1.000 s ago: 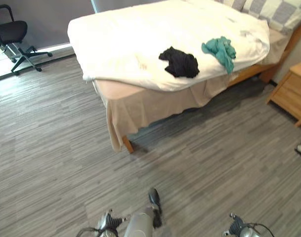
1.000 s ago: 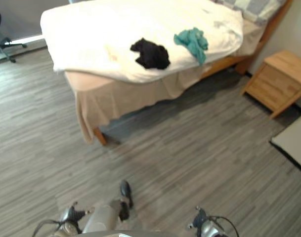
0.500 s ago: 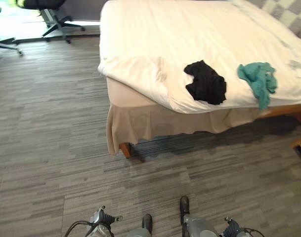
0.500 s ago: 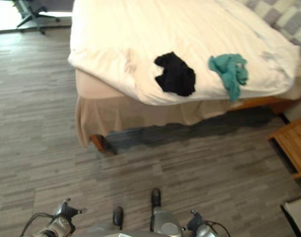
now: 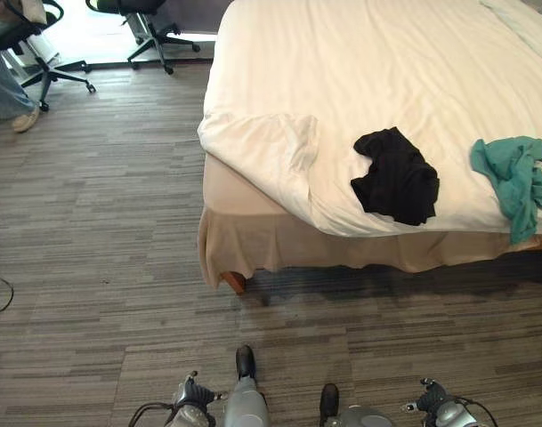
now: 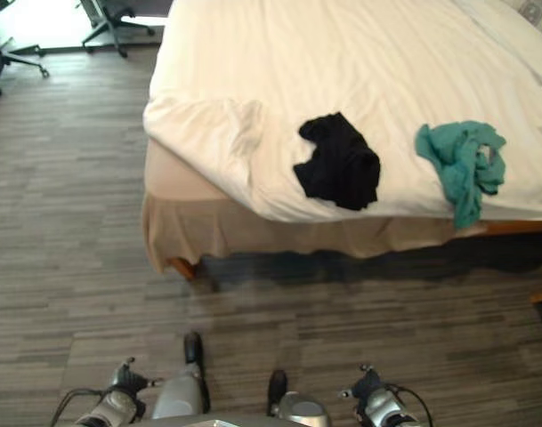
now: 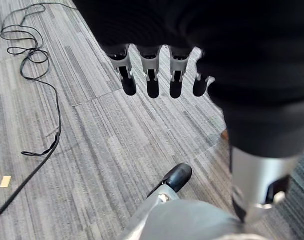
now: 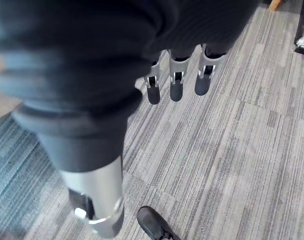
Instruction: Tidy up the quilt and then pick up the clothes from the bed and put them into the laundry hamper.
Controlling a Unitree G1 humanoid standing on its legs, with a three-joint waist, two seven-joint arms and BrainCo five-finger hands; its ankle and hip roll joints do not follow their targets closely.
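My left hand (image 7: 156, 75) hangs at my side over the grey wood-look floor (image 7: 97, 145), its fingers (image 7: 152, 85) straight and relaxed in a loose row, holding nothing. My right hand (image 8: 179, 75) hangs the same way on the other side, fingers (image 8: 175, 87) slack and pointing down at the floor, with nothing in them either.

Everything I am after lies well ahead of both hands. The bed (image 5: 253, 240) stands in front of me across a stretch of floor, a beige skirt draping its near side and one wooden leg showing at the near corner. The white quilt (image 5: 368, 80) covers the top; it lies mostly flat, but the corner nearest my left hand is rumpled and folded over on itself.

On the quilt, near the edge that faces me, lies the black garment (image 5: 397, 176), bunched in a heap, ahead of my right hand and well apart from it. Farther out to my right is the teal garment (image 5: 518, 178), crumpled too, with one end trailing down over the edge of the quilt. The two garments lie apart from each other.

Far off beyond my left hand, an office chair (image 5: 150, 27) stands on the floor, and a person's leg and shoe (image 5: 8, 89) show by a second chair (image 5: 39, 53)
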